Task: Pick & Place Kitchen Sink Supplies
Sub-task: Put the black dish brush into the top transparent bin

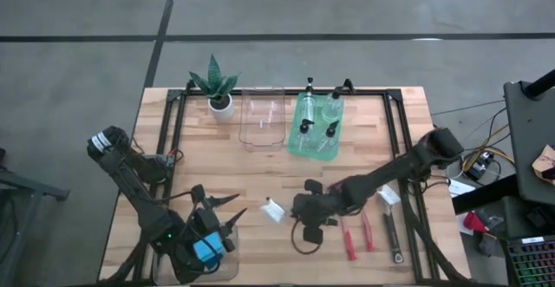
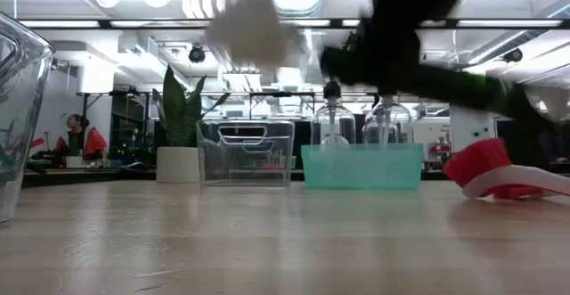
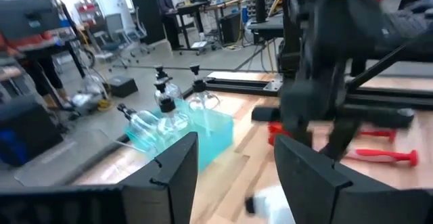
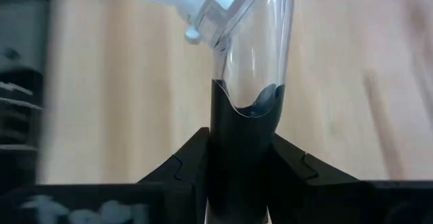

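Between the right gripper's [image 4: 240, 153] fingers, a black dish brush handle [image 4: 247, 95] clamped, white bristle head [image 1: 273, 210] beyond, left gripper [image 1: 217, 226] spread, grasping nothing.

clear bottles with black tops: you have four, all in the green bin [image 1: 295, 140]; one sits at [image 1: 333, 107]
red brushes: you can count two [image 1: 349, 239]
black brush: one [image 1: 393, 233]
white-headed brush with a clear-and-black handle: one [image 4: 247, 68]
blue sponge: one you can see [image 1: 207, 249]
bins on the table's far side: two, the green one and a clear bin [image 1: 263, 118]
potted plant: one [image 1: 215, 86]
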`<control>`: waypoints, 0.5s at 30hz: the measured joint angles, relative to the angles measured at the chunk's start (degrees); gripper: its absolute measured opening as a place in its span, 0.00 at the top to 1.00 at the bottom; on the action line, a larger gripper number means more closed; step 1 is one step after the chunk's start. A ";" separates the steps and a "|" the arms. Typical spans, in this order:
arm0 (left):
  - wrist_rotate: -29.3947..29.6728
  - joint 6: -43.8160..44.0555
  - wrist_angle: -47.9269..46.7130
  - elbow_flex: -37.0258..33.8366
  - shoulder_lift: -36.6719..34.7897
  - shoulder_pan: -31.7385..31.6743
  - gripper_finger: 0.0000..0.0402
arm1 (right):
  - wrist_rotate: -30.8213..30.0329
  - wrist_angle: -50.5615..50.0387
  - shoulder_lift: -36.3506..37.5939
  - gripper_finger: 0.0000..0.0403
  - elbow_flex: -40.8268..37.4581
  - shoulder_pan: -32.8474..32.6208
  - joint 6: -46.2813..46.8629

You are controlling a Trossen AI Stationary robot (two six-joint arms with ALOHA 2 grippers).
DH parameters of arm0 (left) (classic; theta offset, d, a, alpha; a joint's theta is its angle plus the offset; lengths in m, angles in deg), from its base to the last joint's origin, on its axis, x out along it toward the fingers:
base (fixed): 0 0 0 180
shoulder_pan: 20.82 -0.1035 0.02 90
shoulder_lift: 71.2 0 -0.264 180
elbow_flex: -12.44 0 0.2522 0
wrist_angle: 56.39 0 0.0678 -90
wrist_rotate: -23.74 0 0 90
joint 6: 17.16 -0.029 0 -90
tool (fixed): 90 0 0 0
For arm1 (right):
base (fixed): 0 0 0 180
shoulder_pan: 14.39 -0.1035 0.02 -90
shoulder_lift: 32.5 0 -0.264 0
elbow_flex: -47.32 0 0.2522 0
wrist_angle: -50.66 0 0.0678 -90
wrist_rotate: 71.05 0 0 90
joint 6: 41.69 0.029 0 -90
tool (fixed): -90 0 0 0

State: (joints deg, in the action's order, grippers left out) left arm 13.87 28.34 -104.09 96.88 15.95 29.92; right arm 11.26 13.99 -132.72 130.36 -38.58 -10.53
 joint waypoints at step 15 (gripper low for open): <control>0.09 -3.17 8.08 -4.45 0.00 -1.01 0.53 | -10.18 16.23 17.78 0.77 -0.35 -0.20 -19.31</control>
State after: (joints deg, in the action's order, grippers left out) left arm 13.96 25.17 -96.01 92.43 15.95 28.92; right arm 1.08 30.22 -114.94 130.01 -38.77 -29.84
